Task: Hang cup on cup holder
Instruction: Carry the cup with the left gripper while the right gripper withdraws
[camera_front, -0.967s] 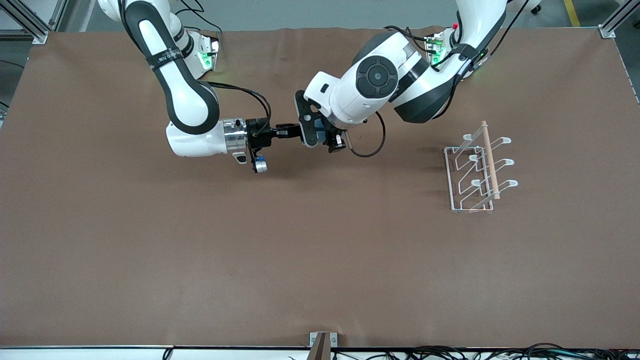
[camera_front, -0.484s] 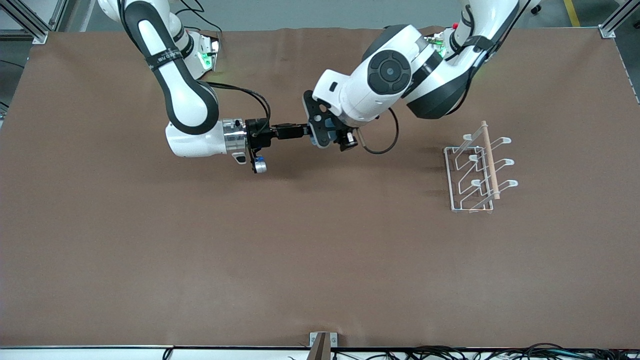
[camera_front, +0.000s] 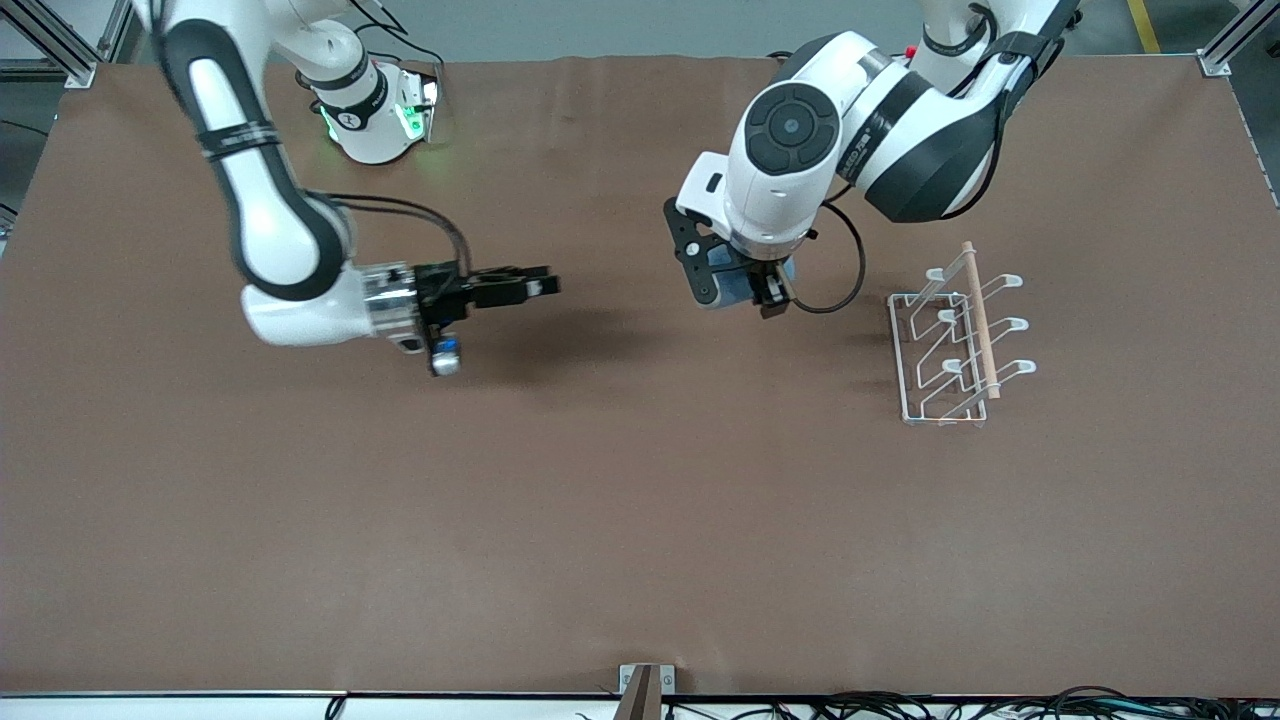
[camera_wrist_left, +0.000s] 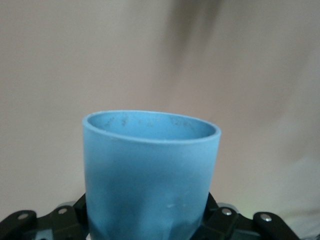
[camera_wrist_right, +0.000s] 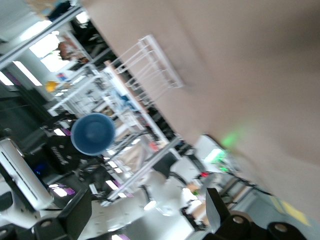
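The light-blue cup (camera_front: 730, 285) hangs in the air, with my left gripper (camera_front: 745, 288) shut on it over the table's middle, a short way from the cup holder. In the left wrist view the cup (camera_wrist_left: 150, 175) fills the centre with its open mouth pointing away from the gripper (camera_wrist_left: 150, 227). The cup holder (camera_front: 950, 345), a white wire rack with a wooden rod on top, stands toward the left arm's end of the table. My right gripper (camera_front: 540, 285) is open and empty. In the right wrist view, the cup (camera_wrist_right: 93, 133) and the rack (camera_wrist_right: 150, 65) show farther off.
The brown table top (camera_front: 600, 520) carries nothing else besides the rack. A small metal bracket (camera_front: 646, 680) sits at the table edge nearest the front camera.
My right gripper opened, let go of the cup and drew back toward its own end. The left arm carried the cup toward the cup holder.
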